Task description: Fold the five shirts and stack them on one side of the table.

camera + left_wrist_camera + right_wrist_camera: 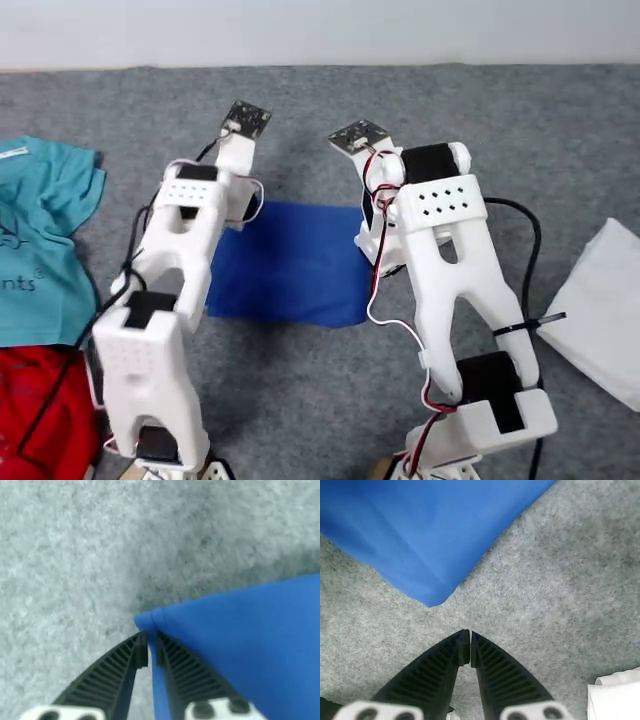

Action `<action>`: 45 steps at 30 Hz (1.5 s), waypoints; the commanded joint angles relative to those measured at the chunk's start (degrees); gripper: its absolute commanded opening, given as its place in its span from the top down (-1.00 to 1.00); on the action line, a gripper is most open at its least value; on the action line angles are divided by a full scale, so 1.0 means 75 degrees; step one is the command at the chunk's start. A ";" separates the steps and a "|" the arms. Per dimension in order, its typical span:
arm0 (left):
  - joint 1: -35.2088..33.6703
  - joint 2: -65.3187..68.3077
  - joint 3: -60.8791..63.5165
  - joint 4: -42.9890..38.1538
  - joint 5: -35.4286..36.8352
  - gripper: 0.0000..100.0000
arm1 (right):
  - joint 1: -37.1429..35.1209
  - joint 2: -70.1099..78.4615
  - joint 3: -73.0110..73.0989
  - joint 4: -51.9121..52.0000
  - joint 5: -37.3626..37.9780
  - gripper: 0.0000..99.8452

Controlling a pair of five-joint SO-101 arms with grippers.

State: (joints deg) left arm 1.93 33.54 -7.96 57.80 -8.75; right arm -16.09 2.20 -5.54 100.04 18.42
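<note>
Folding of blue shirt [290, 262] looking mid-way, shirt lying at table centre. Left gripper [148, 647] clenching its far-left corner. Right gripper [470, 647] closed on nothing, hovering just off near-right corner. Next, judging: right opening, pinching far-right corner, both drawing edge nearward.

The blue shirt [290, 265] is smooth matt cloth; the table covering [560, 130] rough, fuzzy felt.

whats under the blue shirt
The blue shirt lies flat on the grey table cover, which shows along the shirt's visible edges. Anything beneath its middle is covered by the cloth. The left hand pinches one corner.
</note>
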 commanded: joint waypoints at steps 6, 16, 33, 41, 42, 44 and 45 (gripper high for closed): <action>-0.0035 0.1137 -0.3300 0.2239 0.0070 0.92 | 0.0135 -0.0041 -0.0023 0.0182 -0.0023 0.97; -0.0047 0.1723 -0.4331 0.3048 0.0070 0.92 | 0.0135 -0.0053 -0.0023 0.0182 -0.0035 0.97; -0.0035 0.3645 -0.6898 0.3974 0.0070 0.85 | 0.0123 -0.0041 -0.0023 0.0147 -0.0059 0.97; -0.0035 0.3856 -0.9793 0.5474 0.0047 0.85 | 0.0100 -0.0053 -0.0023 0.0170 -0.0059 0.97; -0.0023 0.3856 -1.0145 0.5673 0.0047 0.85 | 0.0100 -0.0053 -0.0023 0.0170 -0.0059 0.97; 0.0000 0.3845 -1.0426 0.5720 0.0047 0.85 | 0.0088 -0.0053 -0.0023 0.0170 -0.0070 0.97; -0.0012 0.3833 -1.0462 0.5720 0.0035 0.85 | 0.0088 -0.0053 -0.0023 0.0170 -0.0070 0.97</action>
State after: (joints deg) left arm 1.85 63.34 -82.15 98.59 -8.75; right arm -15.65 2.20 -5.54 100.04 18.42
